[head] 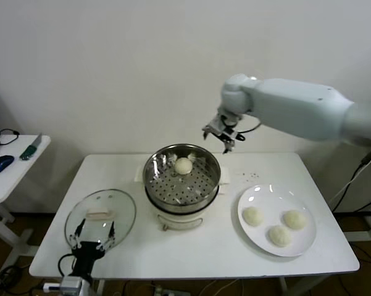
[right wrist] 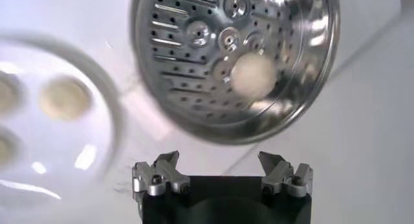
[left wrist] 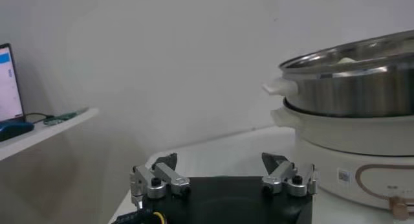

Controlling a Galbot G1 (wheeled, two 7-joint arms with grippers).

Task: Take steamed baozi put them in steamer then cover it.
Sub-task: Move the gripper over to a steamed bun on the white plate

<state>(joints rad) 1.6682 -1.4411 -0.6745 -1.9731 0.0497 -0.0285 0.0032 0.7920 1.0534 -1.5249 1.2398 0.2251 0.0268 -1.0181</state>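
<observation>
Head view: one baozi [head: 183,165] sits in the steamer [head: 181,178], three wait on the plate [head: 276,220] at right. Right tool [head: 223,135] hangs wide and empty above the steamer's far-right rim. Left tool [head: 93,237] parked wide over the cover [head: 100,217], near-left on the counter [head: 55,246]. Cover not yet on.

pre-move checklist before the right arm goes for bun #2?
1. Right gripper empty and open: ok, it hangs above the far rim of the steamer, nothing between the fingers.
2. First baozi seated in the steamer: ok, it lies on the perforated floor toward the far side.
3. Buns left to pick: ok, three baozi lie apart on the white plate.
4. Room in the steamer: ok, most of the floor is bare.
5. Glass lid out of the way: ok, flat on the table left of the steamer.
6. Left gripper clear of the path: ok, open, low at the lid's near edge.
</observation>
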